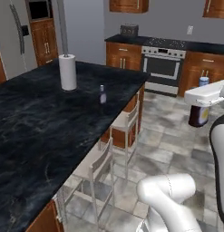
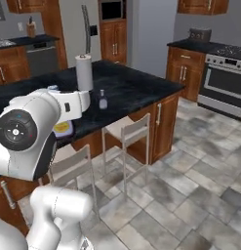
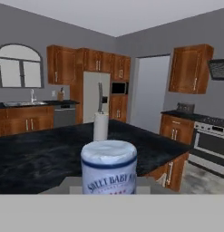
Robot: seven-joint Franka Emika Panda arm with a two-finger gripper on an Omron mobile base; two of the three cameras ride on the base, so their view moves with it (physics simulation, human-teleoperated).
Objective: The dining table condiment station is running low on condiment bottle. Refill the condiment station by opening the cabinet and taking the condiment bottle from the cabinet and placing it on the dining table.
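Fingers (image 1: 199, 113) pinch the condiment bottle (image 1: 199, 115) upright, carried off the table's (image 1: 50, 131) edge; you want it down near the small bottle (image 1: 102, 94).

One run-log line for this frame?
phase: carry | gripper: shut on condiment bottle | bottle: off the floor, beside dining table | on table: paper-towel roll, small bottle

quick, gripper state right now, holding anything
gripper: shut on the small dark maroon-brown condiment bottle with pale blue-grey cap, held in the air beside the dining table.
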